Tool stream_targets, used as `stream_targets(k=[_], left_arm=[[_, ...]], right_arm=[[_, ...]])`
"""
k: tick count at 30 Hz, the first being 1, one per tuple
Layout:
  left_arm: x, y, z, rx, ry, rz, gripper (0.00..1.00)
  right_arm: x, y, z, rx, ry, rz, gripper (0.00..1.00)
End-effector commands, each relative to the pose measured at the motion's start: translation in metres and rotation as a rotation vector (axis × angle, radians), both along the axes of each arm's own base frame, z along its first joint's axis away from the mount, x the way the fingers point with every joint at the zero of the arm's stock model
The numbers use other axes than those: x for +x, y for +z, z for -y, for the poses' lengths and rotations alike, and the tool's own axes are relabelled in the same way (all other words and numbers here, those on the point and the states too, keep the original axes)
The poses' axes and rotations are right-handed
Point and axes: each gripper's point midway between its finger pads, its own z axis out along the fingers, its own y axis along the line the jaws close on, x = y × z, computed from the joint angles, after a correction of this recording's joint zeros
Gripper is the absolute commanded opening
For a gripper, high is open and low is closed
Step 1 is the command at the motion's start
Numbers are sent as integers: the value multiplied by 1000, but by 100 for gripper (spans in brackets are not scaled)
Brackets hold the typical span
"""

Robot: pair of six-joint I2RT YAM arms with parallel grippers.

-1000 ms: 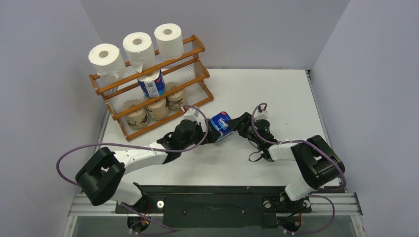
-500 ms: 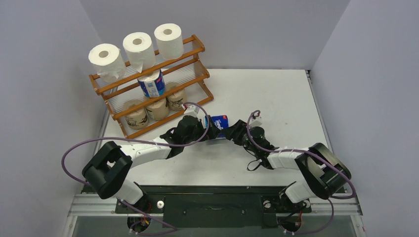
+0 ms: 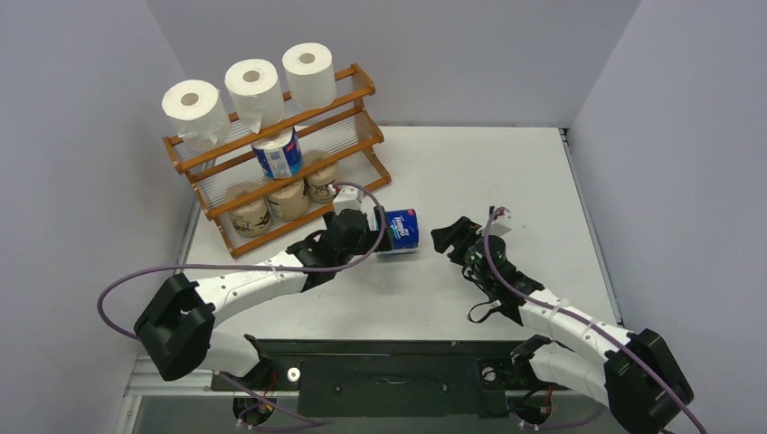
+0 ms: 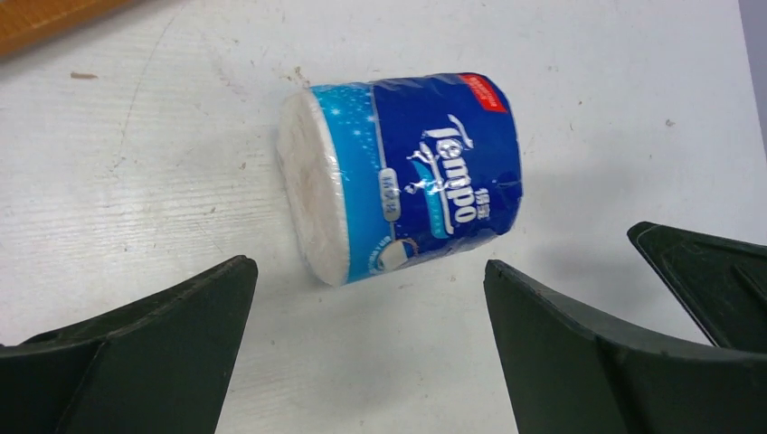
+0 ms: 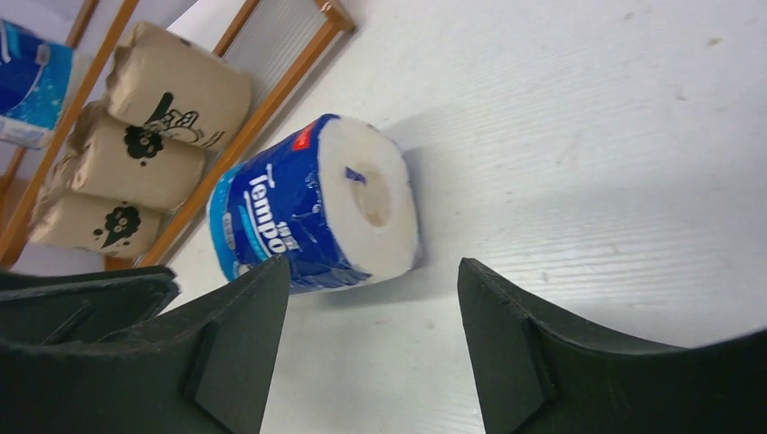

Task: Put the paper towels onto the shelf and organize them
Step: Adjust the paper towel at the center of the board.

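Blue roll lay on its side on the table, just off the lower right corner of the shelf, near it but not touching.

Long axis was horizontal, flat to the table. Core end faced away from the shelf, toward the right gripper. The other flat end faced the shelf side. The roll was short and squat, about as long as it was thick.

Left gripper was spread wide, with the roll just ahead of its tips and nothing pinched. Right gripper was also spread and empty, standing clear on the side of the roll away from the shelf.

Handling, my read:
- Light and soft. The paper would crush under a hard squeeze, and the core is probably the only stiff part.
- The wrap looked glossy, so likely slippery. It could also roll off on its curved side.
- The left jaws lined up roughly along the axis, so closing would land on the flat ends. That is the stiffer direction and gives flat contact.
- The wrapped barrel is the alternative, taken mid-length with a gentle squeeze.

The other blue roll sat on the shelf's middle tier. The space next to it looked like the target.
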Motion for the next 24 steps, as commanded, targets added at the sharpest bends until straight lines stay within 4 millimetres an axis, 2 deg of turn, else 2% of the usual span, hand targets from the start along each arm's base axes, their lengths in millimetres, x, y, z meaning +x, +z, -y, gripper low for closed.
stream_targets(k=[1, 2, 3, 4, 5, 6, 7, 11, 13, 14, 15, 16, 17, 18, 19, 20, 21, 22, 23, 24], left_arm=[[-1, 33, 5, 176, 25, 118, 97], [0, 41, 10, 205, 17, 133, 97], [-2, 36, 17, 251, 14, 140, 96], [-1, 44, 23, 277, 7, 151, 96], [-2, 36, 30, 327, 8, 150, 96], [-1, 43, 35, 347, 8, 155, 96], [-1, 33, 39, 401, 13, 150, 96], [5, 26, 48, 489, 56, 126, 96], [5, 24, 46, 504, 74, 115, 96], [6, 23, 42, 502, 80, 112, 96], [6, 23, 40, 491, 88, 107, 96], [6, 21, 35, 483, 93, 99, 96], [6, 21, 31, 466, 103, 93, 96], [6, 19, 23, 450, 112, 83, 96], [4, 11, 16, 445, 122, 66, 97], [6, 14, 8, 416, 136, 57, 97], [4, 5, 0, 411, 148, 38, 98], [6, 9, -9, 380, 162, 30, 98], [5, 0, -16, 371, 169, 16, 99], [8, 1, -22, 330, 171, 2, 100]], right_arm=[[-5, -11, 42, -115, -149, -23, 64], [-7, -15, 45, -123, -156, -31, 65], [-8, -14, 48, -121, -162, -27, 65], [-10, -17, 49, -125, -162, -31, 65], [-11, -18, 50, -127, -164, -32, 65], [-12, -19, 52, -130, -166, -36, 66], [-13, -20, 52, -133, -165, -39, 66], [-11, -18, 47, -122, -140, -19, 66], [-6, -13, 43, -83, -122, 6, 67], [-7, -17, 36, -65, -85, -6, 66], [1, -9, 35, -22, -90, 20, 66], [3, -15, 30, -6, -64, 0, 65], [10, -7, 28, 39, -67, 23, 64], [14, -13, 21, 58, -48, -6, 64], [23, 0, 16, 86, -44, 24, 63], [27, -9, 11, 87, -35, -9, 62], [36, 1, 6, 104, -32, 10, 61], [38, -10, -2, 110, -8, -30, 61], [47, -1, -11, 131, 7, -12, 60], [50, -11, -18, 136, 23, -46, 59]])
